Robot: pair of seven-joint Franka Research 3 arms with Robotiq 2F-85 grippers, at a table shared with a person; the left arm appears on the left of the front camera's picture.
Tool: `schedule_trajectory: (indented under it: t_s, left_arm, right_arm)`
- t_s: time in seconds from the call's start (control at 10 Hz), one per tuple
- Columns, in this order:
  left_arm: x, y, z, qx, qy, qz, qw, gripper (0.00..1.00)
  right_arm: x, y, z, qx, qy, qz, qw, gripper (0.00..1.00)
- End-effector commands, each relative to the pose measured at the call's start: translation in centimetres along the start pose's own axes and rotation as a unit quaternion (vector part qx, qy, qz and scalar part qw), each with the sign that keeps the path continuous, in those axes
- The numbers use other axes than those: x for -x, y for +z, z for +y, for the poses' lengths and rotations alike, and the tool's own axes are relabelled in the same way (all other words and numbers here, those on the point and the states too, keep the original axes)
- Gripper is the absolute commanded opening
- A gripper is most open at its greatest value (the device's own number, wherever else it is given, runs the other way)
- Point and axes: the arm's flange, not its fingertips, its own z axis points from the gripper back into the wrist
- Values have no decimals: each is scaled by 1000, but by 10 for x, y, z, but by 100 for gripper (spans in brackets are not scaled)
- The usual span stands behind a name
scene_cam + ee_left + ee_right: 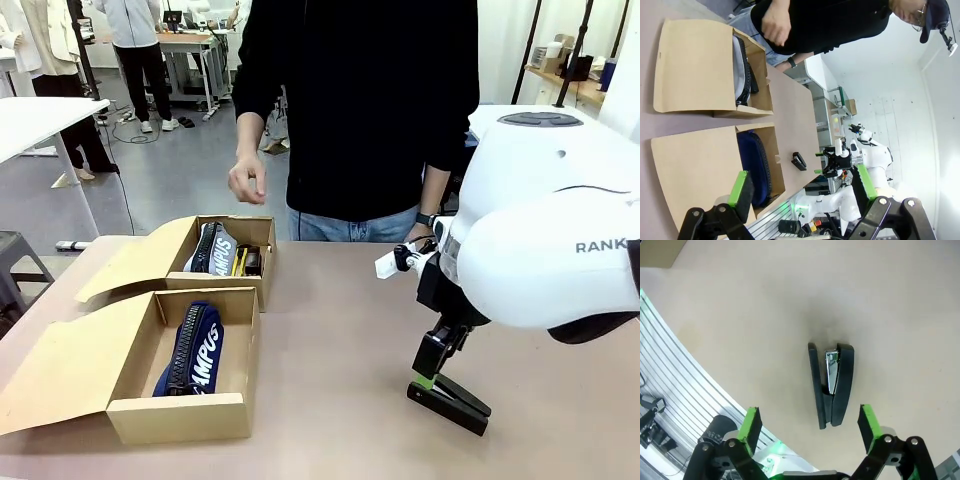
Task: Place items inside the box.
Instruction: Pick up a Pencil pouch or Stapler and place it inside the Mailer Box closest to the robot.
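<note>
I can't make out the small things beside the pouch in the far box.

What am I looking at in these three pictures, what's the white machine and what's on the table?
It is a robot with two white arms, each ending in a two-finger pincer with green pads. The front picture looks across the table at a person standing opposite. The other two come from cameras on the robot's wrists. Two open cardboard boxes lie on the table; the near box holds a navy zip pouch, and the far box holds another pouch and small items. The right pincer is open, holding nothing, above a black stapler lying on the table. The left pincer is open and empty.
</note>
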Motion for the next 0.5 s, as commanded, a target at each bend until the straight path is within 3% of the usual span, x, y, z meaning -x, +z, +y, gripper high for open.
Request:
schedule_trajectory:
  t_s: [0.0,0.4]
  left_arm:
    - [0,1,-1,8,-10,-2,1000,100]
    - [0,1,-1,8,-10,-2,1000,100]
  right_arm:
    - [61,-29,9,2,15,-3,1000,100]
    - [65,-39,-7,25,7,4,1000,100]
